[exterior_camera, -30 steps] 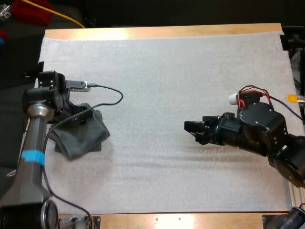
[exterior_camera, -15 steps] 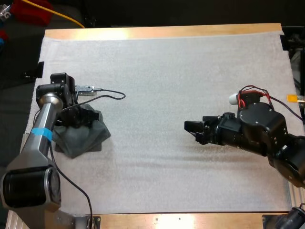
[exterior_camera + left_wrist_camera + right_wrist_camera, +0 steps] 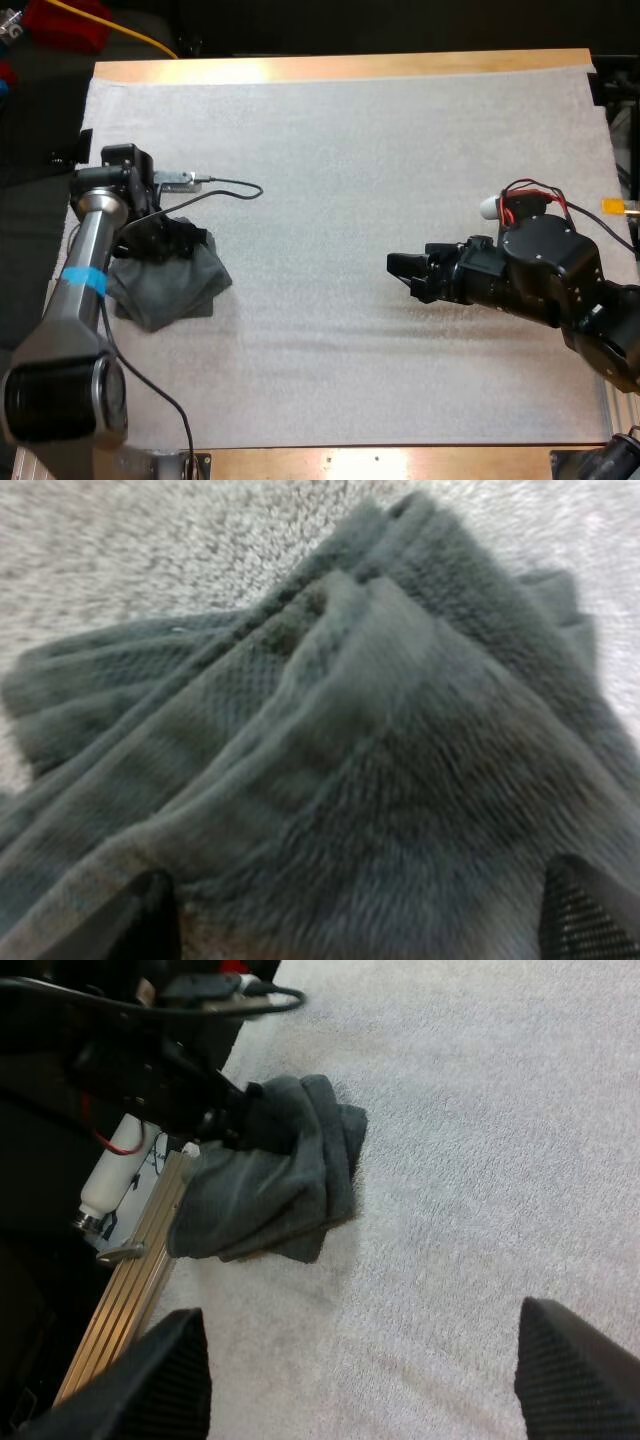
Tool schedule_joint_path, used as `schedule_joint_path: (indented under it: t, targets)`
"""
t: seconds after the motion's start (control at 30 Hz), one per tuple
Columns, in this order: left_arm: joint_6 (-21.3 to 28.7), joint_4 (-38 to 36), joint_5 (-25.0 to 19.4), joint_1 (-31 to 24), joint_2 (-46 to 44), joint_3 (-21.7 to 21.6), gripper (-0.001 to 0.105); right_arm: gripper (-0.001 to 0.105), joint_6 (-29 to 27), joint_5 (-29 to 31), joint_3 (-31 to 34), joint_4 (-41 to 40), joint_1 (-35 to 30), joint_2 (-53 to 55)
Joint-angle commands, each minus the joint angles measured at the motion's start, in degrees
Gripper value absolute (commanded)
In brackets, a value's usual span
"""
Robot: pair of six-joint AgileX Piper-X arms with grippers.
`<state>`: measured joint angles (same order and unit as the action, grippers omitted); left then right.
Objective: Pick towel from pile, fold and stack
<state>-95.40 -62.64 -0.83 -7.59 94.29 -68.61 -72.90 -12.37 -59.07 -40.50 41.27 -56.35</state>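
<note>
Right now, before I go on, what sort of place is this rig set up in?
Probably a robotics lab bench rather than a home: a bare wooden table under a white mat, and a crumpled towel laid out as a test piece, with my left tool at it.

Even overhead light; mat (image 3: 350,200) bright, glare along the far edge of the table (image 3: 260,70), soft shadow beside the towel (image 3: 270,1185).

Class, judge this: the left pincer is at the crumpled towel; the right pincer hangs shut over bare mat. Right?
Wrong on one point: the right pincer is open, its fingers apart in the right wrist view. The rest holds.
</note>
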Motion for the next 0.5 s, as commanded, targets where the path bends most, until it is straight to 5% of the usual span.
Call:
schedule_joint_path:
  t: [0.0,0.3,0.47]
  targets:
    - [-0.3,-2.0,0.2,0.0,-2.1,-0.6,0.07,0.063,-0.1,-0.3,-0.4,0.4,0.2,0.4]
    - [0.2,-9.3,-1.1,0.0,-6.8,-0.2,0.07,0.063,-0.1,-0.3,-0.4,0.4,0.2,0.4]
    - [0.2,-7.5,-1.1,0.0,-6.8,4.9,0.07,0.063,-0.1,-0.3,-0.4,0.3,0.2,0.4]
